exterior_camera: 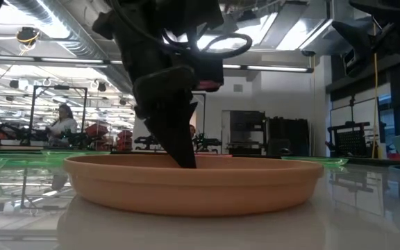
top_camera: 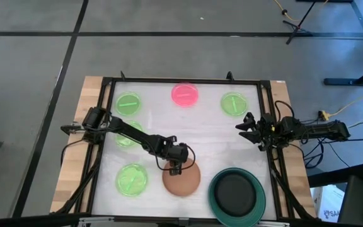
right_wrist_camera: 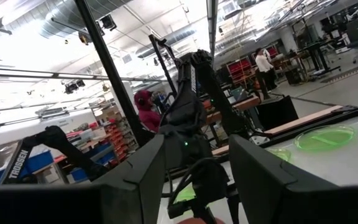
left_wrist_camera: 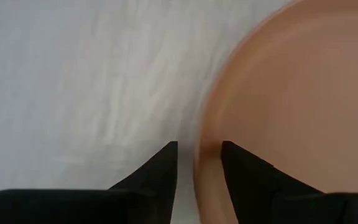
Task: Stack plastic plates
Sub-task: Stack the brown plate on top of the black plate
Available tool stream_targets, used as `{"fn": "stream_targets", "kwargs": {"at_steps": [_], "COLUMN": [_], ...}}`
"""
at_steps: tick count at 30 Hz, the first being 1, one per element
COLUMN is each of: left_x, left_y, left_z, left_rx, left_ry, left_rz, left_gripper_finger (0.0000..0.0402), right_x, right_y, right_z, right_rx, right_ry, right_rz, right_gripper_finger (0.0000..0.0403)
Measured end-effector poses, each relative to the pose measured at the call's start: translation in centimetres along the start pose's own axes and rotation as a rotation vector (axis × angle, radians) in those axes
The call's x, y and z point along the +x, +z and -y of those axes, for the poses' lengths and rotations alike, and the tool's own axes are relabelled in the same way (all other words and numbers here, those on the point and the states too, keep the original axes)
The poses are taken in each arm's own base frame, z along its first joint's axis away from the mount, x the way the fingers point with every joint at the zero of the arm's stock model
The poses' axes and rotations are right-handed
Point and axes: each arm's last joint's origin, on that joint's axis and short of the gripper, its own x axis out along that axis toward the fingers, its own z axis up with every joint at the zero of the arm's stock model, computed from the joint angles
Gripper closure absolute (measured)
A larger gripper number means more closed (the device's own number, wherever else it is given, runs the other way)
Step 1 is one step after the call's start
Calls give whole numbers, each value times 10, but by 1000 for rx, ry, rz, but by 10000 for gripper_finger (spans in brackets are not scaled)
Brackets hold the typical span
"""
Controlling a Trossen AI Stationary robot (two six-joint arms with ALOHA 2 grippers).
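The brown-orange plate point(top_camera: 183, 181) lies flat on the white table near its near edge. It spans the lower middle of the low view point(exterior_camera: 193, 184). My left gripper point(top_camera: 175, 168) points down at the plate's far-left rim and is open. In the left wrist view point(left_wrist_camera: 199, 165) one finger stands outside the rim and one inside the plate. A black plate point(top_camera: 235, 191) sits inside the dark teal plate point(top_camera: 214, 200) at the near right. Several green plates point(top_camera: 131, 179) point(top_camera: 128, 103) point(top_camera: 234, 104) and a pink plate point(top_camera: 185, 94) lie flat, apart from each other. My right gripper point(top_camera: 247, 128) waits open at the right edge. My left gripper straddles the brown-orange plate's rim point(left_wrist_camera: 205, 155) from above, pointing down. One finger point(left_wrist_camera: 163, 171) is over the table outside and the other finger point(left_wrist_camera: 244, 171) is inside the plate. A strip of table shows between the outer finger and the rim. Whether the inner finger touches the plate, I cannot tell.
A black frame point(top_camera: 106, 88) borders the white table top, with wood point(top_camera: 74, 170) showing beyond it on the left. Another green plate point(top_camera: 125, 139) lies partly under my left arm. Bare table point(top_camera: 225, 148) lies between the brown-orange plate and my right gripper.
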Motion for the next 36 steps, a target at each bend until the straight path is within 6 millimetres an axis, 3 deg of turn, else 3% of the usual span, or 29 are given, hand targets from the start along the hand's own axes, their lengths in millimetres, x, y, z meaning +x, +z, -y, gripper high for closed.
{"fn": "stream_targets", "kwargs": {"at_steps": [4, 10, 14, 19, 25, 28, 32, 36], "left_x": [0, -2, -10, -37, -75, -83, -77, -49], "left_y": [0, 5, 19, 49, 88, 98, 105, 105], "left_z": [1, -4, -6, 1, 23, 33, 45, 56], "left_rx": [37, 40, 26, 35, 84, 78, 83, 100], "left_ry": [-4, -20, -40, -52, -130, -190, -257, -291], "left_rz": [0, 6, 3, 93, 291, 432, 617, 717], "left_gripper_finger": [311, 390, 390, 395, 392, 391, 390, 390], "right_x": [0, 0, 0, 0, 0, 0, 0, 0], "right_y": [0, -1, -1, -1, -1, -1, 0, 0], "right_z": [0, 0, 0, 1, 0, 0, -1, -1], "right_rx": [0, -1, -1, -1, -4, -2, 1, 1], "right_ry": [-3, -3, -4, -7, 2, 6, 21, 28], "right_rz": [-4, -5, -6, -15, -18, -11, -1, -8], "right_gripper_finger": [233, 233, 233, 233, 233, 233, 233, 233]}}
